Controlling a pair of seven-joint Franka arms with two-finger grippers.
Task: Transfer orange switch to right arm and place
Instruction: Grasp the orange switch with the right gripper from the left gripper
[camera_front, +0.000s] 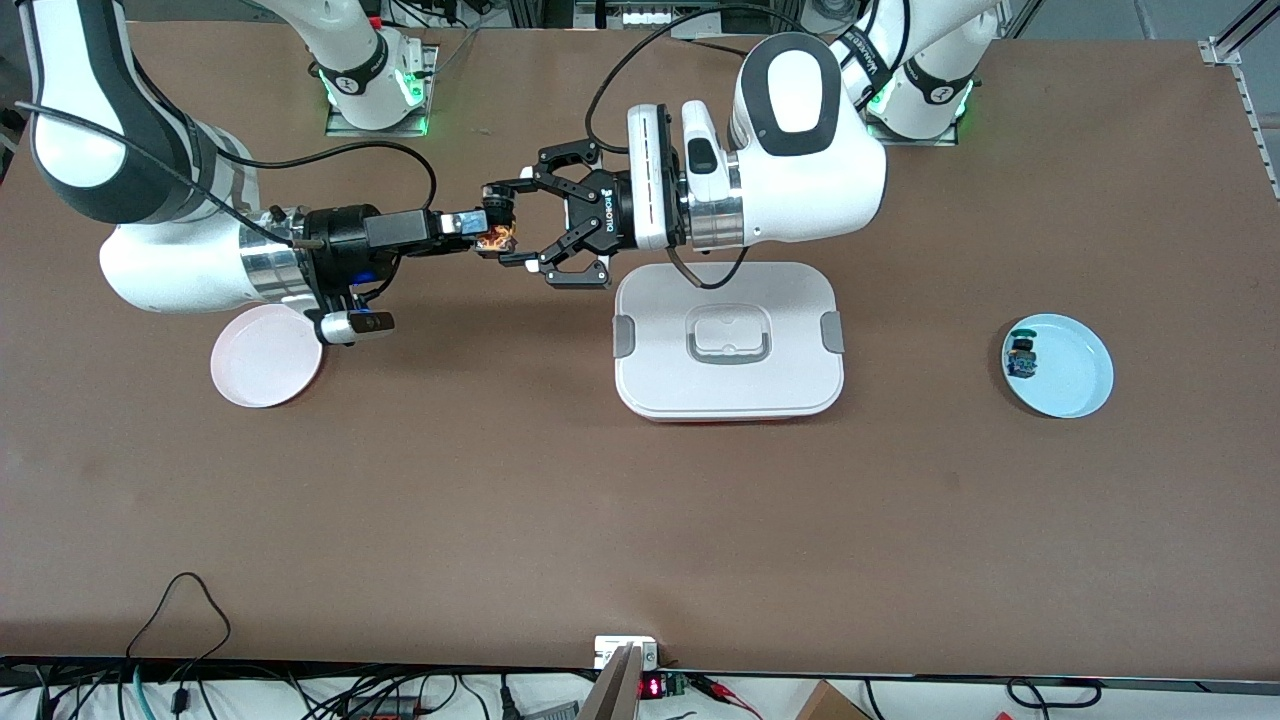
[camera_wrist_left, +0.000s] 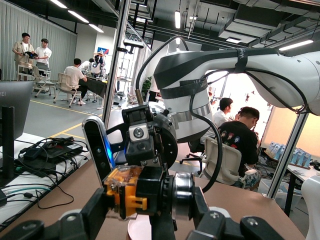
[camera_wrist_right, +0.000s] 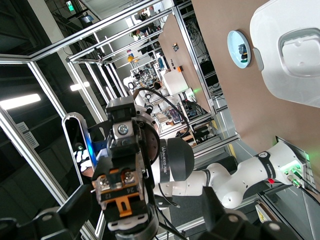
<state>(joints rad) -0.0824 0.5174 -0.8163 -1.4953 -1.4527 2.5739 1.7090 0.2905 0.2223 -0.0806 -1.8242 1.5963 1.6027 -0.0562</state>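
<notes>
The orange switch (camera_front: 497, 238) is up in the air over the table between the pink plate and the white box. My left gripper (camera_front: 499, 226) is shut on it end to end: in the left wrist view one finger (camera_wrist_left: 95, 212) presses its orange end (camera_wrist_left: 125, 195) and the other its silver button end. My right gripper (camera_front: 478, 224) comes from the right arm's end and faces the left one. In the right wrist view its fingers (camera_wrist_right: 75, 212) stand open on either side of the switch (camera_wrist_right: 122, 200), with a gap on one side.
A pink plate (camera_front: 265, 360) lies under the right arm's wrist. A white lidded box (camera_front: 728, 385) sits mid-table under the left arm. A light blue plate (camera_front: 1080, 375) at the left arm's end holds a small black switch with green and blue parts (camera_front: 1022, 356).
</notes>
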